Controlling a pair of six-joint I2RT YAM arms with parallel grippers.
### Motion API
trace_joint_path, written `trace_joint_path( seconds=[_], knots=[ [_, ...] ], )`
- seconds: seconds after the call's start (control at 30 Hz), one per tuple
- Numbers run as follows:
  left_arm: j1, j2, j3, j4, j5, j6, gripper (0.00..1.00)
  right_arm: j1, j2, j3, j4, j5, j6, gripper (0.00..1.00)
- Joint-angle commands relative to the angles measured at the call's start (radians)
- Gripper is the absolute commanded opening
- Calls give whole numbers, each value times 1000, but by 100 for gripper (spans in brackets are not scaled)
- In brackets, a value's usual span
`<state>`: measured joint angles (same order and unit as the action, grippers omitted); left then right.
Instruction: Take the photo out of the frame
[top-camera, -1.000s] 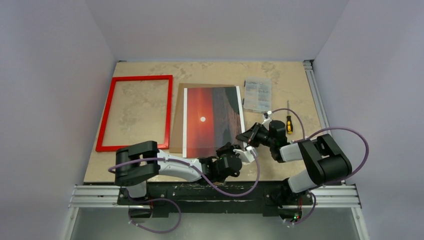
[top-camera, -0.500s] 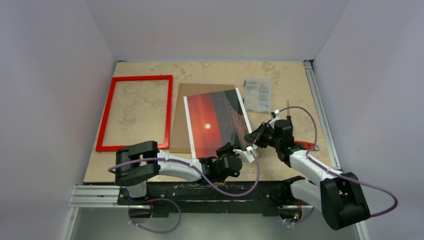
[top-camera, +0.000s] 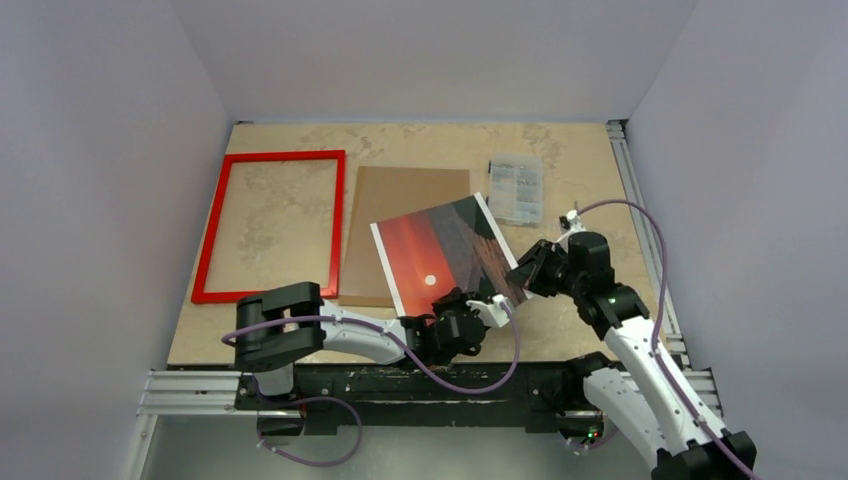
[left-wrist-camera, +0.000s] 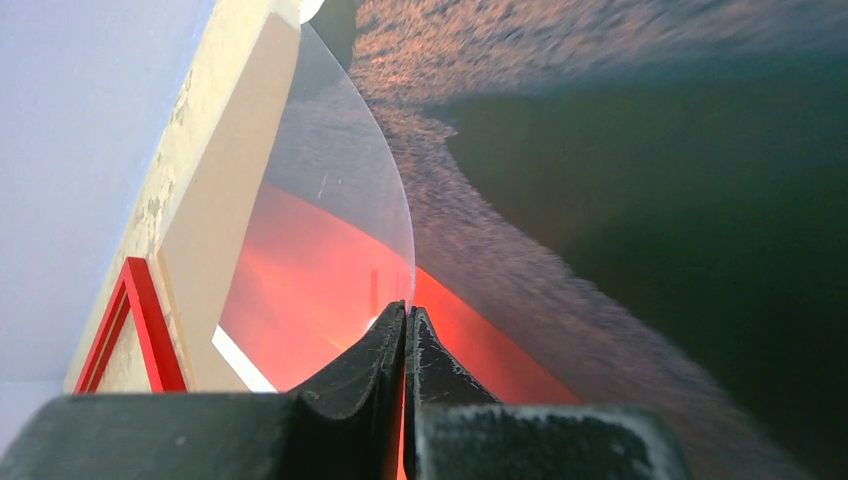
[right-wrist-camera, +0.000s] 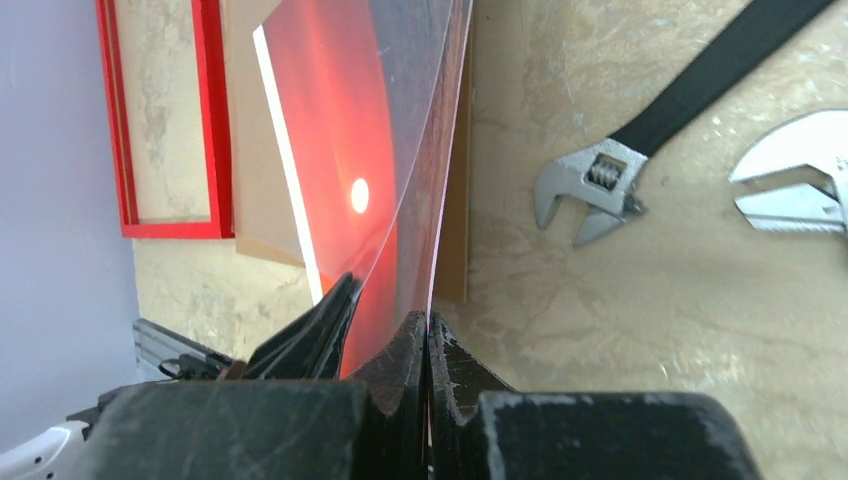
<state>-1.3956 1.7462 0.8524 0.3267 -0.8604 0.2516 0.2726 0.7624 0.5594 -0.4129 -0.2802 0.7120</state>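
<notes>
The photo (top-camera: 445, 250), a sunset print with white edge strips, hangs tilted above the table between both grippers. My left gripper (top-camera: 452, 300) is shut on the edge of a clear sheet; in the left wrist view the shut jaws (left-wrist-camera: 408, 315) pinch the sheet where it bows away over the print. My right gripper (top-camera: 518, 275) is shut on the right edge, seen edge-on (right-wrist-camera: 428, 325) beside the sunset face (right-wrist-camera: 340, 130). The red frame (top-camera: 285, 156) lies flat and empty at the left. The brown board (top-camera: 400, 215) lies beside it.
A clear box of small parts (top-camera: 516, 187) lies at the back right. An adjustable wrench (right-wrist-camera: 610, 170) and a second wrench head (right-wrist-camera: 790, 170) lie on the table under my right wrist. A metal rail (top-camera: 625, 180) runs along the right edge.
The right arm has swung out to the right, carrying the photo's right edge. The photo has turned counterclockwise and lifted off the brown board, which now shows. The left gripper stayed put.
</notes>
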Motion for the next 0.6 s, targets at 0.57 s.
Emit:
trace_joint_path(
  seconds=[0.57],
  knots=[
    [-5,15,22,12,-12,-71,1,-6,-359,737,-917,444,-62,0]
  ],
)
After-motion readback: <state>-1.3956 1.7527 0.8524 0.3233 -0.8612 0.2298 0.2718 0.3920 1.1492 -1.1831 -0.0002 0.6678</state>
